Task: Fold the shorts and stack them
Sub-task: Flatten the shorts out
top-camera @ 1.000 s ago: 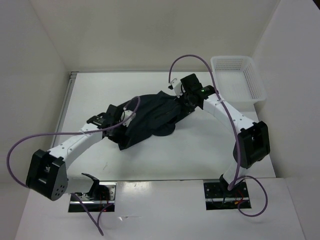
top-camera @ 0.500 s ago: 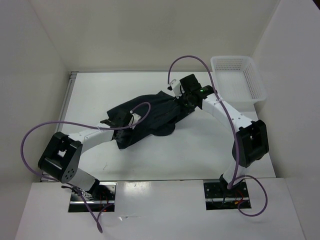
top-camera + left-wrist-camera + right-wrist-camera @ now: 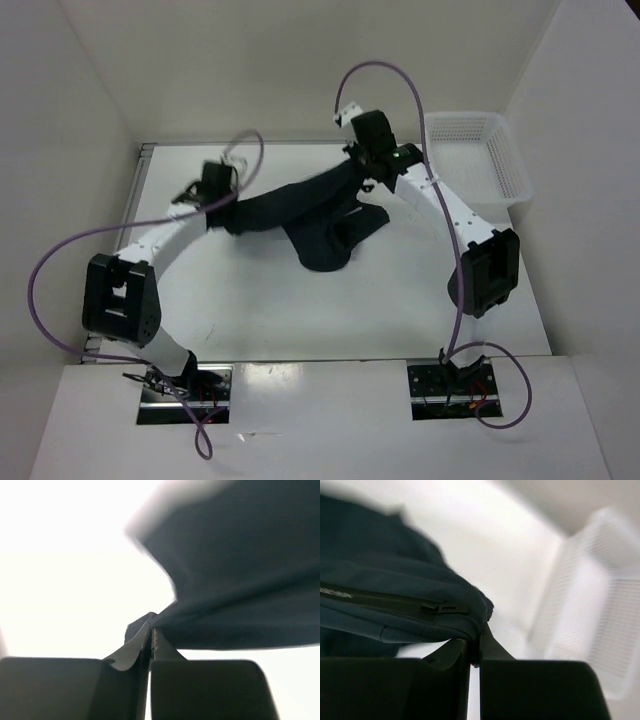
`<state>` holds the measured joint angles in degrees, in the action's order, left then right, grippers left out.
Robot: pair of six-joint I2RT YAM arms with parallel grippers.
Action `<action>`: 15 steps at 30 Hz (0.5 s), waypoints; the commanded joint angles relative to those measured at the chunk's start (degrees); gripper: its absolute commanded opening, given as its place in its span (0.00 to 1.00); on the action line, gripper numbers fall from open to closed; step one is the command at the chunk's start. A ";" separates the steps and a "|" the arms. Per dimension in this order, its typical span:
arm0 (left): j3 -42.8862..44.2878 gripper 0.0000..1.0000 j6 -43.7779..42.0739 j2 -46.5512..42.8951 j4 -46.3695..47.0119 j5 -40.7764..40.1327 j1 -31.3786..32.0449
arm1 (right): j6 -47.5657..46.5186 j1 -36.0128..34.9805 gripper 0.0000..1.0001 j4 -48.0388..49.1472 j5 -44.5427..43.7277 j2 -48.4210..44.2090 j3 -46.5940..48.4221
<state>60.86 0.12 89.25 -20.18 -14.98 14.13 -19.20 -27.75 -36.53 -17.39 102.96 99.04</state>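
Shorts [image 3: 322, 238] near white mesh basket [image 3: 466, 118]

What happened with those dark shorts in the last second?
The left hand shut on an edge of the shorts and swung up and toward the far wall, while the right hand, still gripping, shifted slightly toward the far wall. The shorts went from bunched to stretched between both hands. The white basket stayed put.
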 commanded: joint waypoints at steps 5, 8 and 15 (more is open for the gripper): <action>32.57 0.00 -0.12 -0.12 -0.55 -6.02 -8.42 | 3.12 1.03 0.00 13.07 -19.79 1.37 23.21; 28.89 0.00 -0.12 -3.80 -3.89 -6.02 -6.49 | 1.37 1.03 0.00 12.54 -18.30 -2.04 19.80; 14.58 0.00 -0.12 -11.90 -7.32 -6.55 -5.08 | -6.45 1.03 0.00 5.17 -5.13 -11.27 -0.14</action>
<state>79.96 0.34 79.15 -21.98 -17.47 9.96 -21.37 -27.64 -27.35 -24.62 95.46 105.01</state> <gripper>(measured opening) 0.008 0.067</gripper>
